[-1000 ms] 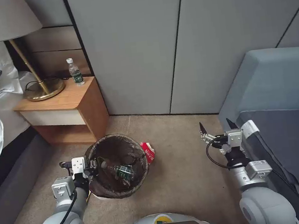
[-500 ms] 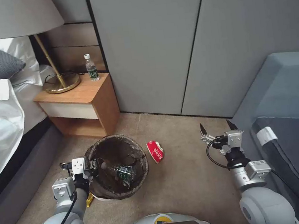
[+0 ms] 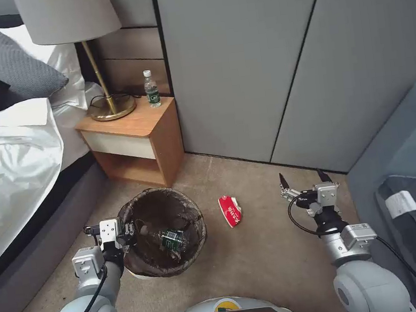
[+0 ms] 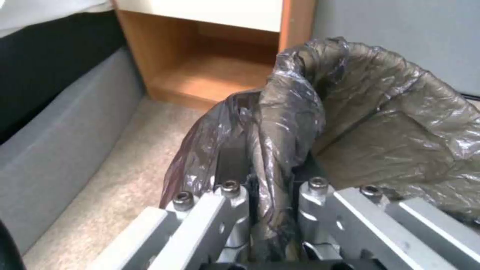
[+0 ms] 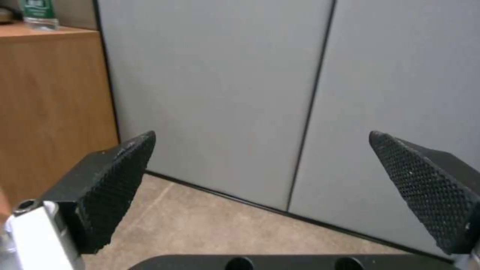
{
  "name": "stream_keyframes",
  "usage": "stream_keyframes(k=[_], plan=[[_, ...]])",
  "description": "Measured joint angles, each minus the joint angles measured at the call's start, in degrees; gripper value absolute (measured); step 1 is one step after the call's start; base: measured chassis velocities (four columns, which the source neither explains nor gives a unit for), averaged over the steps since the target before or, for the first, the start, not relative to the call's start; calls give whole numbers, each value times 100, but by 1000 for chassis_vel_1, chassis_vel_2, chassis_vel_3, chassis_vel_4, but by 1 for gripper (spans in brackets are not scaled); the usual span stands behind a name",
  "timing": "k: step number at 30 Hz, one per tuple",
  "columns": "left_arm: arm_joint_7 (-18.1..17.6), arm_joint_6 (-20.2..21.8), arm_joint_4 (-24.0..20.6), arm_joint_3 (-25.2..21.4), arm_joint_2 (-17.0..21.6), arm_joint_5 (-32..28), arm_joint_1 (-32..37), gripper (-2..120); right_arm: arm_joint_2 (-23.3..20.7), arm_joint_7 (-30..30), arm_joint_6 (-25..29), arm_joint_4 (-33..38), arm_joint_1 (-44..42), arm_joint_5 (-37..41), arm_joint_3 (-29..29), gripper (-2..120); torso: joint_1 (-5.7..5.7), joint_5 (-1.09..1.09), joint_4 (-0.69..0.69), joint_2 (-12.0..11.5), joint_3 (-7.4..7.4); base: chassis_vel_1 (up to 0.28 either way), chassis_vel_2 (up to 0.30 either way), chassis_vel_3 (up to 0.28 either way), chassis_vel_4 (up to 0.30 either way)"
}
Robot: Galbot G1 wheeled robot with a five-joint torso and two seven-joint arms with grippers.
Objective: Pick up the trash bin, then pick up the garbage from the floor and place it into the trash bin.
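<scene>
We are holding the trash bin [image 3: 162, 231] at its left rim with our left gripper [image 3: 126, 230], so the first part of the job looks done. In the left wrist view the gripper [image 4: 272, 210] is pinching a fold of the dark bag [image 4: 280, 123] together with the rim, its fingers [image 4: 230, 210] pressed close on either side of the plastic. The bin is sitting low in front of us, just this side of the bedside table [image 3: 136, 139]. Whether it is resting on the carpet [image 3: 260, 260] or hanging just above it, we cannot tell. Our left arm is reaching forward and down, bent at the elbow.

Inside the bin we are seeing a crushed plastic bottle [image 3: 170, 240] with a green label, so some garbage seems to be in already. To the right of the bin, apart from it, a red-and-white carton [image 3: 230, 210] is lying on the carpet; that piece is left to collect, as far as we can judge.

Further right, our right gripper [image 3: 303, 180] is hovering above the floor beside the grey sofa [image 3: 408, 153], empty, with its two black fingers [image 5: 117, 176] spread wide and pointing toward the grey cupboard doors [image 5: 225, 93]. It is standing near the carton but to the right of it, not over it.
</scene>
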Motion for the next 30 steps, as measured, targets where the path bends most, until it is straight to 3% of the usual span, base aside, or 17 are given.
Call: stream_keyframes(k=[30], plan=[[1,-26,0,6,-25,5,-33,7,27,29,-88,-52,-2,94,73,100,0,0,1,0,0,50,48,46,45]])
